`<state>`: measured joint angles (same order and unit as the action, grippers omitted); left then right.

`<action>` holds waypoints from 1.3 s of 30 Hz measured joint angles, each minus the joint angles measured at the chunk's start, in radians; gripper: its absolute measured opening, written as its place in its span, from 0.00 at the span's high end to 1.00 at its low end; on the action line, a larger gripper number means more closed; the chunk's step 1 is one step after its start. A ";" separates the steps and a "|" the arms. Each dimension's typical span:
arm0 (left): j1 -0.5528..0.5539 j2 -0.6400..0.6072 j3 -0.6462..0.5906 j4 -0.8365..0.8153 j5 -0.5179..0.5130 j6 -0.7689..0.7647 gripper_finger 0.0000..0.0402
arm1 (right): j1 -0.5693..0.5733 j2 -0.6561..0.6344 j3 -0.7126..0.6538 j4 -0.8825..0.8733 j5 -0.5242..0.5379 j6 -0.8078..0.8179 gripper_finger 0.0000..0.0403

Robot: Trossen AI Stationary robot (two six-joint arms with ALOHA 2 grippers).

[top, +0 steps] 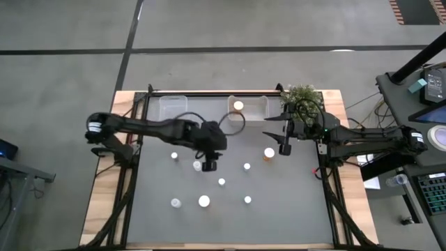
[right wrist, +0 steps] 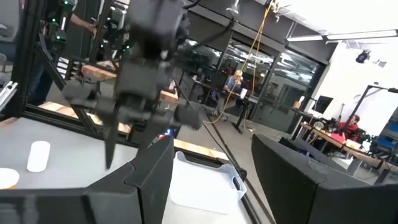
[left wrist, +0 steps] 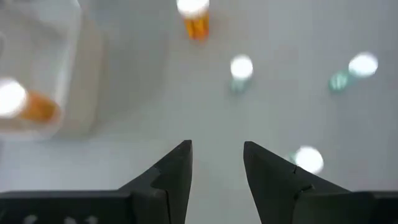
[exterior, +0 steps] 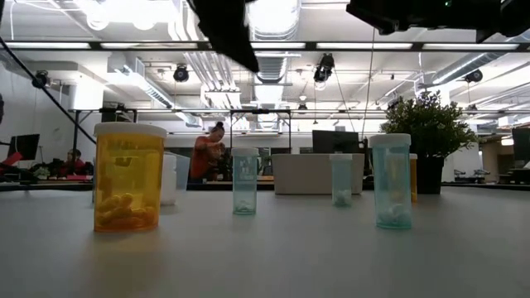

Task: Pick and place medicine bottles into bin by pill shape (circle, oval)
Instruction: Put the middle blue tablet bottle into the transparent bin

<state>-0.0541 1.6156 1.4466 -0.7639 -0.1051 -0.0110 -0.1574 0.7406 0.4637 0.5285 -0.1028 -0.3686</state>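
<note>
Several small white-capped medicine bottles stand upright on the grey table [top: 293, 209]. One orange bottle [top: 269, 153] stands right of centre, and another [top: 238, 106] sits in the right clear bin [top: 258, 108]. My left gripper [top: 209, 166] hovers open and empty over the table's middle, just beside a small bottle [top: 197, 165]. In the left wrist view, the left gripper [left wrist: 217, 155] has a pale bottle [left wrist: 308, 158] beside one finger. My right gripper [top: 284, 145] is open and empty next to the orange bottle; its fingers [right wrist: 149, 180] show apart.
A second clear bin [top: 174, 108] stands at the far edge, left of the first. A green potted plant [top: 302, 100] stands at the far right corner, close to my right arm. More bottles [top: 204, 201] stand toward the near edge. People show in the room behind.
</note>
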 joint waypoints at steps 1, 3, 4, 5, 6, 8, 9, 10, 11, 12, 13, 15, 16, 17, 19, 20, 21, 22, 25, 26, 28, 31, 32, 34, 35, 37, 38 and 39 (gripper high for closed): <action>-0.011 0.014 0.002 -0.023 0.000 -0.028 0.68 | 0.000 0.000 -0.002 0.001 0.000 0.010 0.48; -0.040 0.044 0.002 -0.054 -0.001 -0.055 0.68 | 0.004 0.000 -0.012 0.001 0.002 0.024 0.48; -0.058 0.057 0.002 -0.062 -0.002 -0.061 0.68 | 0.006 0.000 -0.019 0.000 0.002 0.037 0.48; -0.078 0.070 0.002 -0.064 -0.003 -0.065 0.68 | 0.007 0.000 -0.027 0.000 0.009 0.048 0.48; -0.097 0.083 0.002 -0.059 -0.004 -0.075 0.68 | 0.010 -0.001 -0.034 0.000 0.025 0.065 0.48; -0.131 0.109 0.002 -0.042 -0.005 -0.090 0.67 | 0.014 -0.007 -0.055 0.000 0.055 0.091 0.48; -0.145 0.122 0.002 -0.037 -0.005 -0.100 0.66 | 0.016 -0.008 -0.065 0.001 0.063 0.101 0.48; -0.157 0.132 0.002 -0.032 -0.004 -0.112 0.65 | 0.020 -0.011 -0.076 0.001 0.064 0.116 0.48; -0.166 0.141 0.002 -0.019 -0.005 -0.120 0.64 | 0.024 -0.015 -0.088 0.002 0.063 0.130 0.48; -0.172 0.149 0.002 -0.004 -0.005 -0.129 0.62 | 0.029 -0.019 -0.099 0.003 0.063 0.145 0.48; -0.180 0.151 0.002 0.005 -0.005 -0.135 0.60 | 0.035 -0.025 -0.109 0.008 0.063 0.156 0.48; -0.195 0.151 0.002 0.016 -0.008 -0.142 0.55 | 0.047 -0.041 -0.129 0.011 0.067 0.178 0.48; -0.202 0.154 0.002 0.035 -0.009 -0.142 0.53 | 0.053 -0.049 -0.137 0.012 0.077 0.193 0.48; -0.208 0.159 0.002 0.055 -0.011 -0.142 0.51 | 0.060 -0.056 -0.145 0.012 0.083 0.199 0.48; -0.219 0.173 0.001 0.066 -0.011 -0.142 0.47 | 0.071 -0.070 -0.159 0.012 0.086 0.217 0.48; -0.223 0.182 0.001 0.077 -0.011 -0.142 0.46 | 0.077 -0.076 -0.163 0.011 0.087 0.222 0.48; -0.225 0.191 0.001 0.087 -0.011 -0.142 0.45 | 0.081 -0.084 -0.167 0.012 0.088 0.226 0.48; -0.227 0.199 0.001 0.087 -0.012 -0.144 0.45 | 0.085 -0.091 -0.171 0.012 0.091 0.229 0.48; -0.229 0.224 0.000 0.098 -0.014 -0.165 0.45 | 0.092 -0.109 -0.181 0.016 0.105 0.228 0.48; -0.229 0.231 0.000 0.101 -0.014 -0.166 0.44 | 0.092 -0.113 -0.184 0.017 0.105 0.228 0.48; -0.229 0.249 0.000 0.105 -0.014 -0.166 0.44 | 0.092 -0.118 -0.187 0.029 0.106 0.227 0.48; -0.226 0.256 0.000 0.107 -0.014 -0.167 0.44 | 0.094 -0.118 -0.187 0.030 0.127 0.221 0.48; -0.225 0.258 0.000 0.111 -0.014 -0.167 0.44 | 0.094 -0.117 -0.186 0.021 0.139 0.220 0.48; -0.225 0.261 -0.001 0.109 -0.014 -0.169 0.44 | 0.094 -0.115 -0.185 0.008 0.160 0.214 0.48; -0.224 0.262 -0.003 0.109 -0.015 -0.173 0.44 | 0.094 -0.112 -0.183 0.004 0.164 0.213 0.48; -0.221 0.262 -0.012 0.110 -0.016 -0.189 0.44 | 0.094 -0.111 -0.182 0.002 0.166 0.212 0.48; -0.220 0.261 -0.017 0.110 -0.016 -0.194 0.44 | 0.094 -0.111 -0.182 0.002 0.166 0.211 0.48; -0.220 0.261 -0.024 0.111 -0.016 -0.197 0.44 | 0.094 -0.110 -0.182 0.003 0.166 0.211 0.48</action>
<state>-0.2737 1.8767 1.4223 -0.6532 -0.1215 -0.2078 -0.0635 0.6308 0.2813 0.5316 0.0635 -0.1574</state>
